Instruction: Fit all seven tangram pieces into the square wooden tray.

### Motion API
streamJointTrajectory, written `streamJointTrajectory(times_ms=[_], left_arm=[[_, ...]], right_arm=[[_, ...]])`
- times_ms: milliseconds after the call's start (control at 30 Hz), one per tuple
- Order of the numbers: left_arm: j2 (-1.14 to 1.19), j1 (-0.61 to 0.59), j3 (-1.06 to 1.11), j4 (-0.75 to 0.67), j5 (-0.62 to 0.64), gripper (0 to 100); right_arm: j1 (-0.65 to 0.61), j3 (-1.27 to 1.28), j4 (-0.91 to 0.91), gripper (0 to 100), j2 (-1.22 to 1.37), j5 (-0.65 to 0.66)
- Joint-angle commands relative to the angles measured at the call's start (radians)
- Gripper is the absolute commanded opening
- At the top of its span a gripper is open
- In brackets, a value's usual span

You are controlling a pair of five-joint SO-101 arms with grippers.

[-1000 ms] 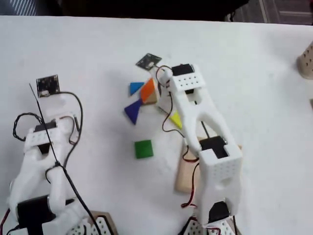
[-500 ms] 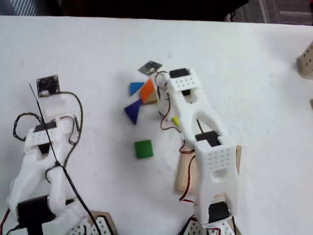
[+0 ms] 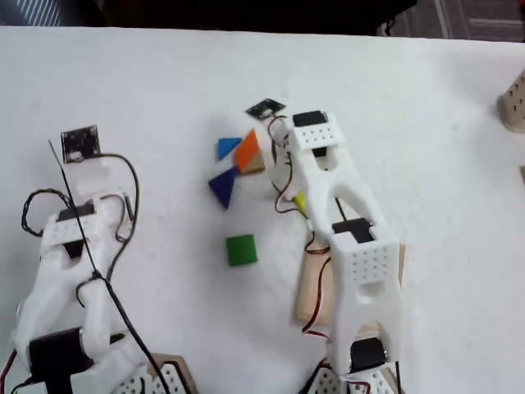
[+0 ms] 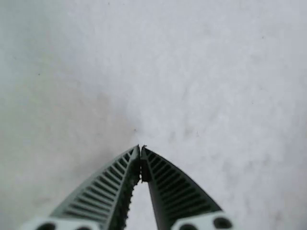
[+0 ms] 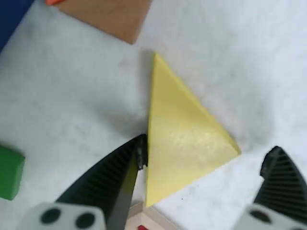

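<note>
High camera looks down; right wrist camera close over yellow triangle [image 5: 182,139].

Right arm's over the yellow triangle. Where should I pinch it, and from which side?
Probably straight down from above: the yellow triangle lies flat on the table. Pinch its long straight edge against the opposite corner. The right gripper is open astride it, one finger at that edge.

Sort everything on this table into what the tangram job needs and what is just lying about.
For the job: wooden tray, yellow triangle inside the open right pincer, orange triangle, light blue triangle, dark blue triangle, green square, tan wooden piece.

Lying about: perforated wooden object at the high view's right edge.
</note>
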Motion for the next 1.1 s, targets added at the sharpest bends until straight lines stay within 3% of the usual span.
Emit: streamJointTrajectory(times_ms=[0,533,767,1067], left_arm=[[-0.007,-0.008,-0.051,-0.025,-0.003,2],[-0.007,-0.008,-0.051,-0.025,-0.003,2],[-0.007,-0.008,-0.051,-0.025,-0.003,2],[-0.007,-0.008,-0.051,-0.025,-0.003,2]], right_arm=[[0.016,-0.035,0.005,32.4,-0.070,-0.074],[-0.002,-0.028,-0.079,28.6,0.015,-0.052],[-0.001,-0.028,-0.079,8.7,0.015,-0.054],[0.007,-0.035,-0.038,6.3,0.001,-0.095]])
